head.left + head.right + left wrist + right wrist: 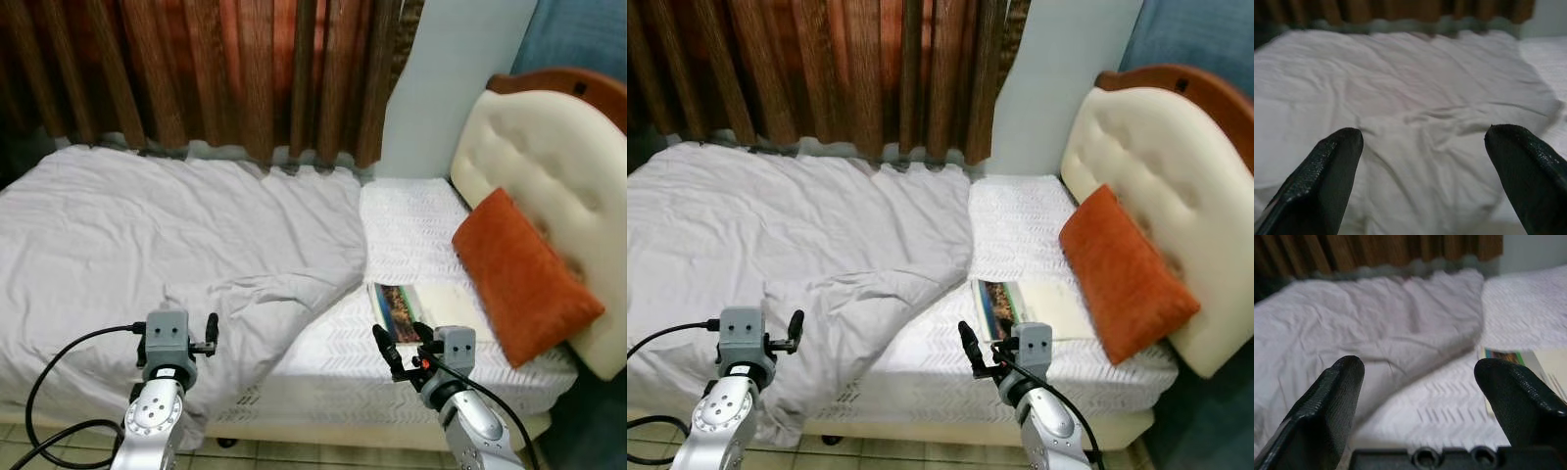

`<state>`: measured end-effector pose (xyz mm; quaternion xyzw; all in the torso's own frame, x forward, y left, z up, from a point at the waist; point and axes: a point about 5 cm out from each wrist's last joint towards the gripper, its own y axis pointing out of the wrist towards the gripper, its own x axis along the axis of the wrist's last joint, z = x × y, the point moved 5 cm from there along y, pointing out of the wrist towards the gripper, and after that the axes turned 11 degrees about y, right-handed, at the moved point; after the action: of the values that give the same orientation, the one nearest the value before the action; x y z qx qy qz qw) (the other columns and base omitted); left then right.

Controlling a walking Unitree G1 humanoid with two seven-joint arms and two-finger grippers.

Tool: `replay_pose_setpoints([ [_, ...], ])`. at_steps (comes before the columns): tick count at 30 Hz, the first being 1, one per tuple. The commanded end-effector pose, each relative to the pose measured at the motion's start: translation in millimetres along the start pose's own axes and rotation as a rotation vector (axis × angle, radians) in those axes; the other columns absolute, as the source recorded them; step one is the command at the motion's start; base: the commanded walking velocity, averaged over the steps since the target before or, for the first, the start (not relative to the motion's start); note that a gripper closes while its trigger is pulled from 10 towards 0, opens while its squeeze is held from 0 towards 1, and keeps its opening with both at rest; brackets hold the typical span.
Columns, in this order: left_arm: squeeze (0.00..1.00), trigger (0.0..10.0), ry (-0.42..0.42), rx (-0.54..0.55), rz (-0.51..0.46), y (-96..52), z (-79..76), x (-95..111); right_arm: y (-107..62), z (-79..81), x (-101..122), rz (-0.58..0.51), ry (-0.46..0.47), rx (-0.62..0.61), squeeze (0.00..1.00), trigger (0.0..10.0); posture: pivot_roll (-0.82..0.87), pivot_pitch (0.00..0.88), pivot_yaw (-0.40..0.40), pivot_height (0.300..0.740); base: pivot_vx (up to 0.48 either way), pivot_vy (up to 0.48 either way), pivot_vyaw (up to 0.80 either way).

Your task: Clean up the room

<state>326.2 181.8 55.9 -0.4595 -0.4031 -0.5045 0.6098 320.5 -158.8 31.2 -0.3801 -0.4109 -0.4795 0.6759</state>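
Note:
A rumpled grey blanket (167, 235) covers the left and middle of the bed, with one corner hanging over the front edge. An open book (416, 305) lies on the white patterned sheet (411, 230) beside an orange pillow (522, 276). That pillow leans on the cream tufted headboard (549, 147). My left gripper (188, 335) is open and empty, well above the front edge of the bed over the blanket (1420, 98). My right gripper (404, 341) is also open and empty, just short of the book (1528, 363).
Brown curtains (216, 69) hang behind the bed, next to a pale wall strip (451, 78). Tiled floor (294, 455) runs along the bed's front edge. A black cable (59, 372) loops from my left arm.

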Motion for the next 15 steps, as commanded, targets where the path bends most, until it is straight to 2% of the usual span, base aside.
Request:
replay_pose_setpoints([
  [1,0.00,10.0,0.018,0.005,-0.012,1.0,-0.4,4.2,5.4,4.9,6.5,-0.018,-0.007,0.021,0.00,10.0,0.10,0.000,-0.094,0.740,0.000,0.382,0.00],
  [3,0.00,10.0,0.033,0.010,-0.017,1.4,-1.4,5.8,6.9,6.9,6.1,-0.011,-0.018,0.032,0.00,10.0,0.10,0.000,-0.094,0.740,0.000,0.000,0.00],
  [4,0.00,10.0,-0.007,-0.002,-0.021,1.6,-3.5,6.9,7.5,7.8,6.0,-0.010,-0.018,0.039,0.00,10.0,0.10,0.000,-0.095,0.740,0.000,0.000,0.00],
  [6,0.00,10.0,-0.009,-0.016,-0.029,2.2,-5.0,9.6,8.5,8.4,6.5,-0.013,-0.016,0.039,0.00,10.0,0.10,0.000,-0.093,0.740,0.000,0.000,0.60],
  [8,0.00,10.0,-0.011,-0.034,-0.044,3.6,-6.3,13.8,10.4,9.3,7.4,-0.018,-0.012,0.039,0.00,10.0,0.10,0.000,-0.089,0.740,0.000,0.000,0.00],
  [15,0.00,10.0,0.015,-0.021,-0.063,12.3,1.3,23.1,15.9,14.8,11.4,-0.041,-0.031,0.052,0.00,10.0,0.10,0.000,-0.077,0.740,0.457,0.000,0.00],
])
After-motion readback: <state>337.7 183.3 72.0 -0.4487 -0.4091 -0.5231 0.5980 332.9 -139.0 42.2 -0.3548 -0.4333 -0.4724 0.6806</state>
